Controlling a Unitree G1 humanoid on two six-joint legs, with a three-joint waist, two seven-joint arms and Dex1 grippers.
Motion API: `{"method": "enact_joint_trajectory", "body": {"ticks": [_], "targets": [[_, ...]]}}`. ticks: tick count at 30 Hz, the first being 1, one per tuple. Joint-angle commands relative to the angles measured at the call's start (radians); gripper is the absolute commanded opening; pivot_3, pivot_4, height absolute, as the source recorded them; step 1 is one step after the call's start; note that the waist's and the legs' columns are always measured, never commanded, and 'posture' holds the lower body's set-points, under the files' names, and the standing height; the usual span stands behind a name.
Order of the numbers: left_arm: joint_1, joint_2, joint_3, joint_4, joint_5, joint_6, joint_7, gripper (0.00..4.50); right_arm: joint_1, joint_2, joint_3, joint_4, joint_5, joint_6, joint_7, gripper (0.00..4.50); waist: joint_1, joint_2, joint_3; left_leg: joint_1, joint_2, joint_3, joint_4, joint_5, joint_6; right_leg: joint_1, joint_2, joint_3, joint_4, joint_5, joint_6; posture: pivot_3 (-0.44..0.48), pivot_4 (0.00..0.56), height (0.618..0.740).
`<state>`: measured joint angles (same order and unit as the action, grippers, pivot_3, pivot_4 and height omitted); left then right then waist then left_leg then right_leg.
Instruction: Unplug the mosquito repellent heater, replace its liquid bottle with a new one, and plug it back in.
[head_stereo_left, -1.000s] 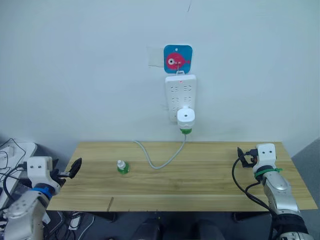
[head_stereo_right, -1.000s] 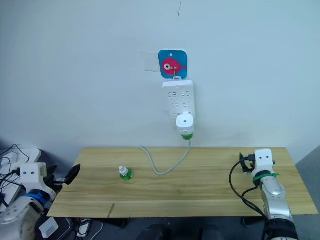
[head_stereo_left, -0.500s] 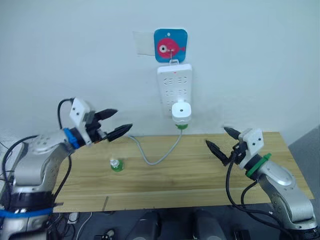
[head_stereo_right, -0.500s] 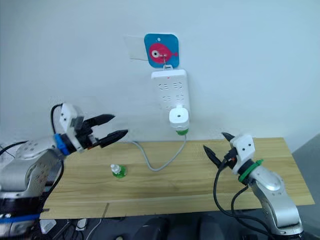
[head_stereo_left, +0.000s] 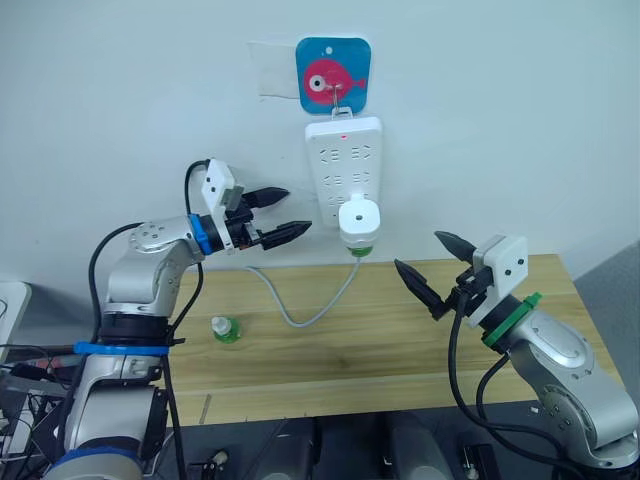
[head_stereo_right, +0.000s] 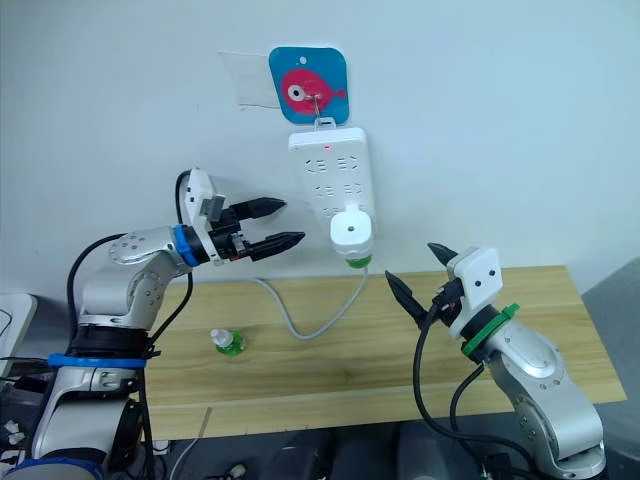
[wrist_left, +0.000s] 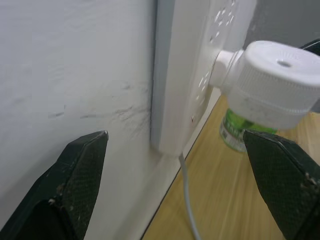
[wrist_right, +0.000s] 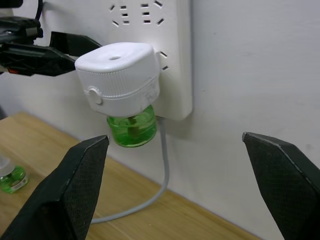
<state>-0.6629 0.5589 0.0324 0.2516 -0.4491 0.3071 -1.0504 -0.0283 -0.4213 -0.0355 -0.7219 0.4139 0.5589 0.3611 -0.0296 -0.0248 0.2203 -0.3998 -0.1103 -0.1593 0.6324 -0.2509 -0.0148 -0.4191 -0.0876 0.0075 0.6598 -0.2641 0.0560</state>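
White heater (head_stereo_left: 359, 222) sits plugged into the power strip (head_stereo_left: 343, 160), its green bottle (wrist_right: 132, 129) hanging beneath. My left hand (head_stereo_left: 279, 214) and right hand (head_stereo_left: 432, 268) flank the heater, both spread and empty. Pulling crookedly could drag the strip off its hook.

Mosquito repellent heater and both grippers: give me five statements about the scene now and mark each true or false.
1. The mosquito repellent heater is plugged into the power strip. True.
2. The left gripper grips the heater. False: its jaws are open, beside the strip, holding nothing.
3. A green bottle hangs under the heater. True.
4. The spare bottle is in the right gripper. False: it stands on the table.
5. The right gripper is shut. False: open.
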Motion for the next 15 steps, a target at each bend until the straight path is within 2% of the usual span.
{"method": "enact_joint_trajectory", "body": {"ticks": [1, 8, 15], "targets": [[-0.038, -0.035, 0.003, 0.024, 0.024, -0.062, 0.01, 4.5, 0.013, 0.007, -0.001, -0.07, -0.002, -0.008, -0.02, 4.47, -0.002, 0.0, 0.001, 0.0, 0.0, 0.0, 0.001, 0.0, 0.0, 0.0, 0.0, 0.0, 0.001, 0.0, 0.0, -0.087, 0.248, 0.74], [-0.075, -0.1, -0.003, 0.101, 0.089, -0.148, 0.045, 4.5, 0.014, 0.004, 0.009, -0.092, -0.001, 0.001, -0.036, 4.47, 0.0, -0.001, 0.004, 0.0, 0.0, -0.002, 0.01, 0.0, 0.0, 0.004, 0.001, -0.002, 0.004, 0.002, 0.002, -0.1, 0.244, 0.74], [-0.135, -0.149, -0.007, 0.218, 0.11, -0.207, 0.008, 4.5, 0.001, 0.001, 0.014, -0.097, -0.002, 0.019, -0.047, 4.47, 0.002, -0.002, 0.006, 0.0, -0.001, -0.003, 0.013, 0.003, 0.004, 0.006, 0.001, -0.003, 0.002, 0.01, 0.004, -0.106, 0.241, 0.74]]}}
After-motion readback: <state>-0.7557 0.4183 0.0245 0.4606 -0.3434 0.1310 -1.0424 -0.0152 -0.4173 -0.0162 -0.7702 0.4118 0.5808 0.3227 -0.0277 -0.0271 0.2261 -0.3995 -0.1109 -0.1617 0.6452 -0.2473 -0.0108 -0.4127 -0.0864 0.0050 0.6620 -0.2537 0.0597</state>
